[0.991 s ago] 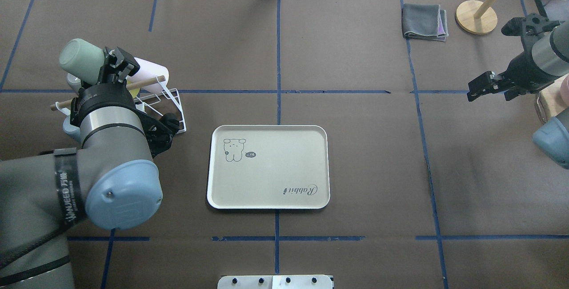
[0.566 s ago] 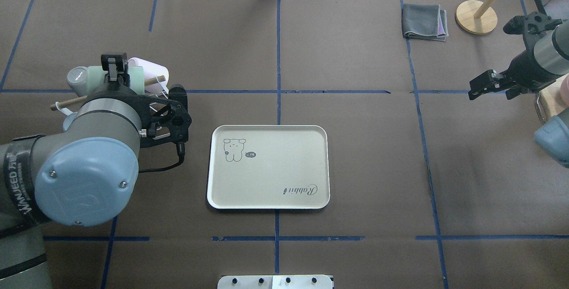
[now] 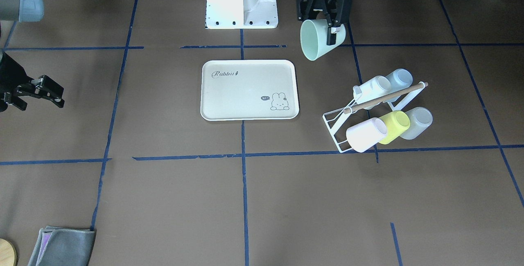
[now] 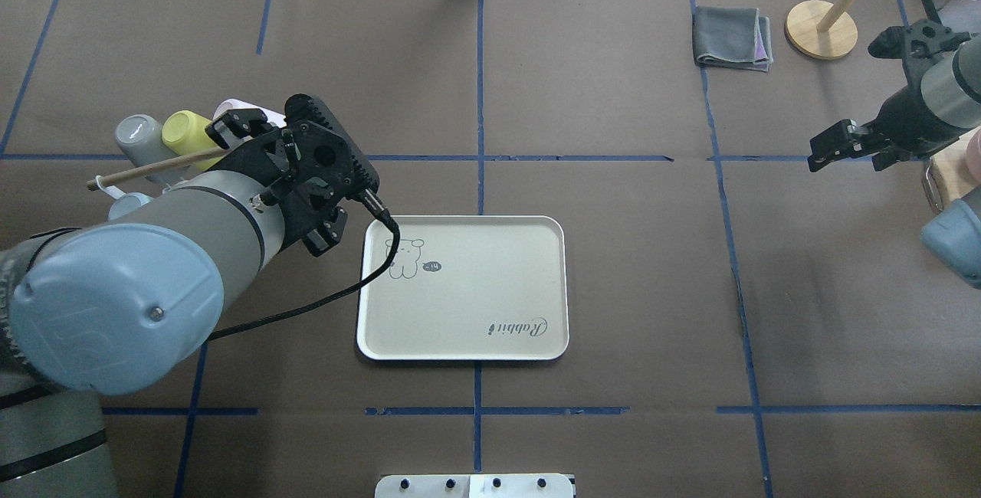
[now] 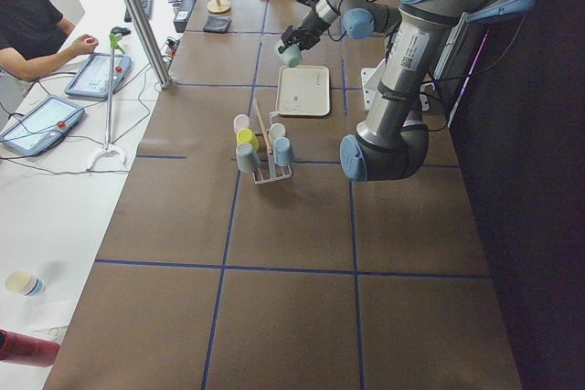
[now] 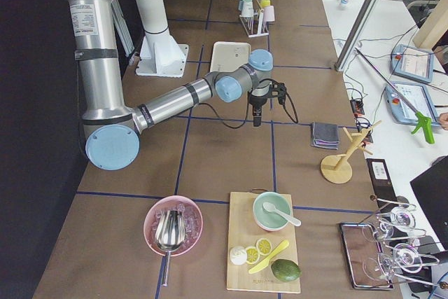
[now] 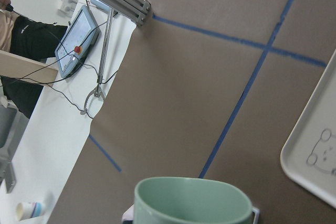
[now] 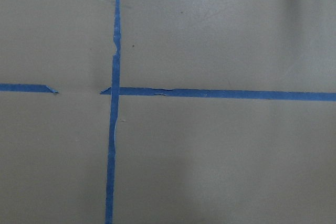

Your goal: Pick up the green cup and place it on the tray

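Note:
My left gripper [image 3: 323, 22] is shut on the pale mint-green cup [image 3: 317, 39] and holds it tilted in the air, mouth facing sideways toward the tray. The cup is off the rack, beside the tray's far-left corner as the robot sees it. In the overhead view the left wrist [image 4: 306, 176] hides the cup. The cup's rim fills the bottom of the left wrist view [image 7: 191, 200]. The cream "Rabbit" tray [image 3: 213, 94] lies flat at the table's middle, also in the overhead view [image 4: 536, 253]. My right gripper [image 3: 57, 96] is open and empty, far off to the right.
A white wire rack [image 3: 339, 129] with a wooden rod holds white, pale blue, yellow-green [image 3: 395, 126] and grey cups, left of the tray. A folded grey cloth [image 4: 732, 38] and a wooden stand [image 4: 820, 29] sit at the far right. The robot's base [image 3: 241, 0] is behind the tray.
My left arm has carried the green cup away from the rack toward the tray and turned its wrist. The yellow-green cup on the rack now shows. The right arm has barely moved.

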Available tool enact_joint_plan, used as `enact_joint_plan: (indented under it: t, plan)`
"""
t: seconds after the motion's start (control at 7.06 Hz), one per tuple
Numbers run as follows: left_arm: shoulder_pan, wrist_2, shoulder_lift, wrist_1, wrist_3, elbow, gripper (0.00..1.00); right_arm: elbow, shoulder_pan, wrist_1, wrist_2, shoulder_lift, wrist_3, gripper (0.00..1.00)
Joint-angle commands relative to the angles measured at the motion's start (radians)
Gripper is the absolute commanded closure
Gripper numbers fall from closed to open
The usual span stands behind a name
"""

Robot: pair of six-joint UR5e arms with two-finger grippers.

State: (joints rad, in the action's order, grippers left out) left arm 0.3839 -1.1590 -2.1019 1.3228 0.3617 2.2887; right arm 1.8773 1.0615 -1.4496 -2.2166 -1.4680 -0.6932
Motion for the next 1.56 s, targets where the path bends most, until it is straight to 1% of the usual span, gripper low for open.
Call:
enact_joint_plan:
  t: [0.0,0.14,0.42,0.71,0.85,0.99,1.13,1.27,1.42]
  plan:
    - [-0.022,-0.039,-0.001,0.289,0.190,-0.108,0.78,0.000,0.000,0.002,0.000,0.000,0.000,0.00]
    - [-0.032,-0.039,0.009,0.475,0.239,-0.174,0.78,0.000,0.000,0.000,0.000,0.000,0.000,0.00]
    - [-0.033,-0.036,0.013,0.841,0.243,-0.331,0.78,0.000,0.000,0.002,0.000,0.000,0.000,0.00]
    - [-0.034,-0.034,0.014,1.142,0.240,-0.469,0.78,-0.001,0.003,0.002,0.000,0.000,0.000,0.00]
    - [-0.034,-0.031,0.014,1.343,0.235,-0.586,0.78,-0.001,0.005,0.002,0.000,0.000,0.001,0.00]
    - [-0.034,-0.028,0.016,1.545,0.231,-0.730,0.78,-0.001,0.005,0.002,0.000,0.000,0.000,0.00]
    - [-0.034,-0.027,0.020,1.690,0.227,-0.844,0.78,-0.001,0.005,0.002,-0.002,0.000,0.000,0.00]
    - [-0.037,-0.025,0.023,1.748,0.226,-0.898,0.78,0.000,0.005,0.002,-0.002,0.000,0.000,0.00]
    - [-0.054,0.001,0.023,1.771,0.226,-0.917,0.78,0.002,0.005,0.002,-0.002,0.000,0.000,0.00]
